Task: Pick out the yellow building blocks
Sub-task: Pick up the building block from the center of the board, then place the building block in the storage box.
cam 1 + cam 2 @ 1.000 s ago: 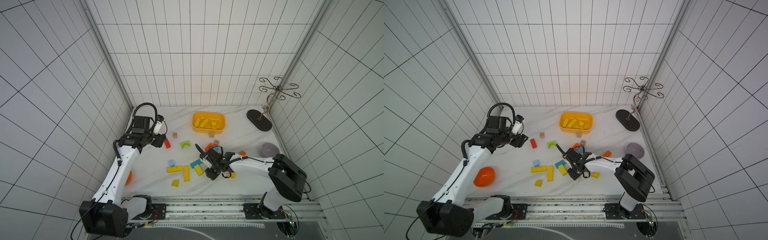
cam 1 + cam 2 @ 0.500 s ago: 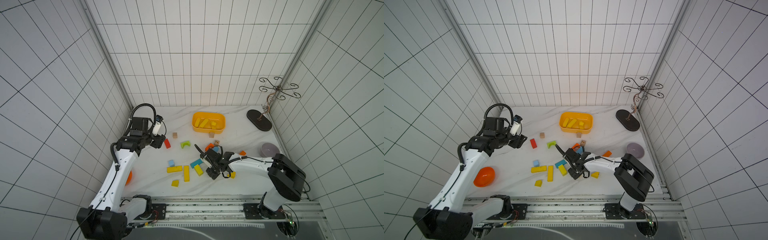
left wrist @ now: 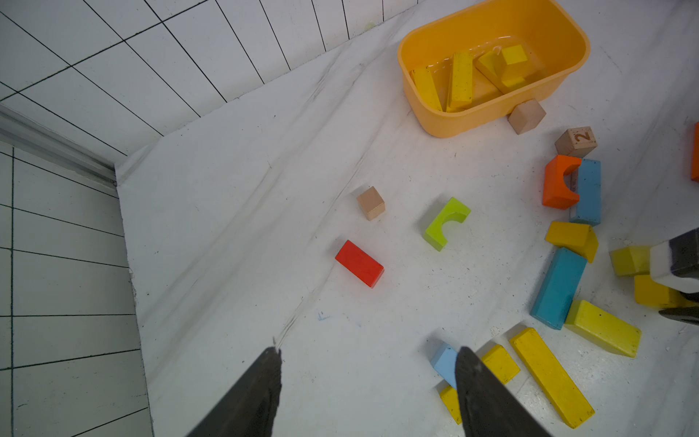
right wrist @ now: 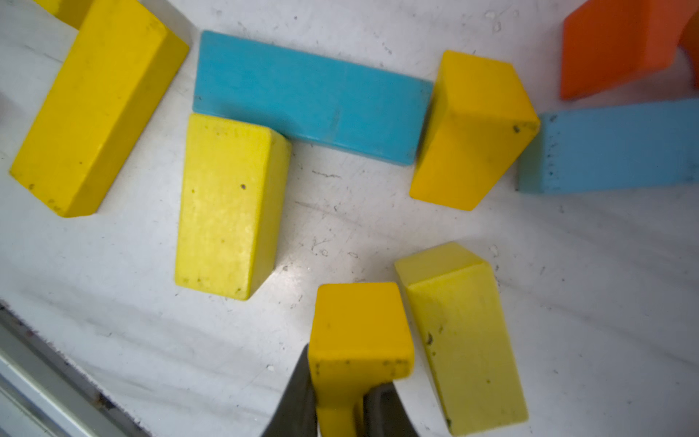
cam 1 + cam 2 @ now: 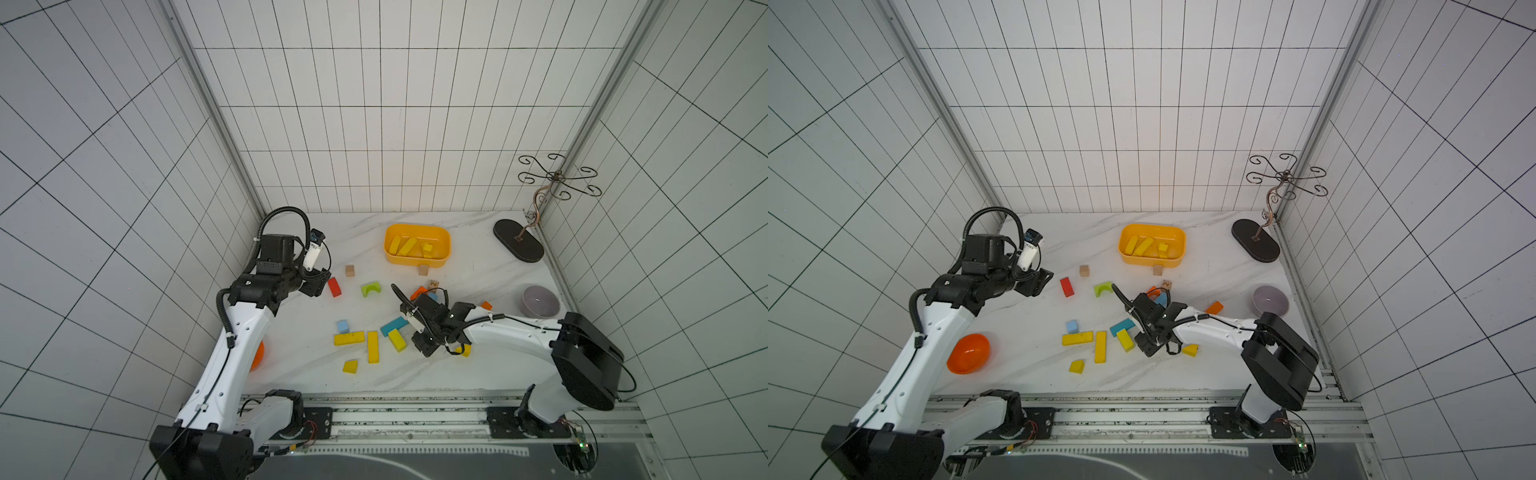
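the right gripper point(image 4: 340, 401) is clamped narrow on a deep yellow block point(image 4: 359, 329), about midway between the left and right edges of the table point(image 5: 473, 249) and closer to its near edge. we cannot tell whether the block has left the surface. a pale yellow rectangular block lies just beside it, crowding one jaw. past it, a short yellow bar point(image 4: 230, 204) butts against a teal bar point(image 4: 310, 98), and a yellow wedge point(image 4: 472, 128) sits at the teal bar's other end. a light blue block point(image 4: 612, 147) and an orange arch point(image 4: 620, 45) are close behind.

toward the left edge lie a long yellow bar point(image 5: 349, 338), a second long yellow bar point(image 5: 373, 347) and a small yellow wedge point(image 5: 350, 366).

the left gripper point(image 3: 368, 363) hangs wide, holding nothing, over the table's left side near a red block point(image 5: 334, 286).

the yellow tub point(image 5: 417, 262) stands by the far edge with several yellow blocks point(image 3: 461, 79) inside. a wooden cube point(image 3: 526, 115) touches its outer wall. a purple bowl point(image 5: 540, 301) sits by the right edge and an orange bowl point(image 5: 968, 353) by the left.

compared with a second ago, the loose blocks lie where they were and both arms have barely shifted.
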`<state>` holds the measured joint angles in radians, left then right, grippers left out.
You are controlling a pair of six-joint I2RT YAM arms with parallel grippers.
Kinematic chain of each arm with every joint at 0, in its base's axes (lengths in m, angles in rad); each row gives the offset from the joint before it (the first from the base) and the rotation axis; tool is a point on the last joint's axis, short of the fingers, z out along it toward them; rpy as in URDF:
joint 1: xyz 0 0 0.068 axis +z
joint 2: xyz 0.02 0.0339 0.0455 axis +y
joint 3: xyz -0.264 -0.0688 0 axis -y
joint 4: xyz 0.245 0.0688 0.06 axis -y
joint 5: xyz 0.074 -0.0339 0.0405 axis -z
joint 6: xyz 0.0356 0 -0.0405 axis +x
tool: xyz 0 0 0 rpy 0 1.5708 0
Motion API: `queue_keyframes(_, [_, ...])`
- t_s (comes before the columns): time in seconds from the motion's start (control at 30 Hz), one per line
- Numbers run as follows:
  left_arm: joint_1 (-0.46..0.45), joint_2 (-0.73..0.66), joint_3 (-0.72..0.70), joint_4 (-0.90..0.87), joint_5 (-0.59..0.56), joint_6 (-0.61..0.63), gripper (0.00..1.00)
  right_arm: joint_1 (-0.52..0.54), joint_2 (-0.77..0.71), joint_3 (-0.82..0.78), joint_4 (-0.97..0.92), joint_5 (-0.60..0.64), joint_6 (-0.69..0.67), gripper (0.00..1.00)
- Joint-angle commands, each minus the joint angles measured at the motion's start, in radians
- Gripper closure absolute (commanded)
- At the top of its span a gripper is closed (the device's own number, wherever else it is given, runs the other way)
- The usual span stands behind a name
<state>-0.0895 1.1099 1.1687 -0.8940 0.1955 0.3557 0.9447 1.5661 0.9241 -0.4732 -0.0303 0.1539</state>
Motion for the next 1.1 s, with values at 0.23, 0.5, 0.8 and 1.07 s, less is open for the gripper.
queue_keyframes(0.23, [0.004,-0.036,-0.033,0.003,0.003,0.0,0.29,-0.034,-0.053,0.073,0.04,-0.054,0.006,0.85])
queue_keyframes(0.5, [0.004,-0.039,-0.057,0.008,0.01,0.001,0.29,-0.111,-0.061,0.17,0.08,-0.095,0.003,0.84])
queue_keyframes(0.8, [0.005,-0.072,-0.119,-0.007,0.073,0.092,0.28,-0.273,0.021,0.385,0.141,-0.109,-0.005,0.84])
queue_keyframes(1.07, [0.003,-0.119,-0.177,-0.153,0.184,0.262,0.28,-0.428,0.19,0.604,0.15,-0.138,-0.075,0.82])
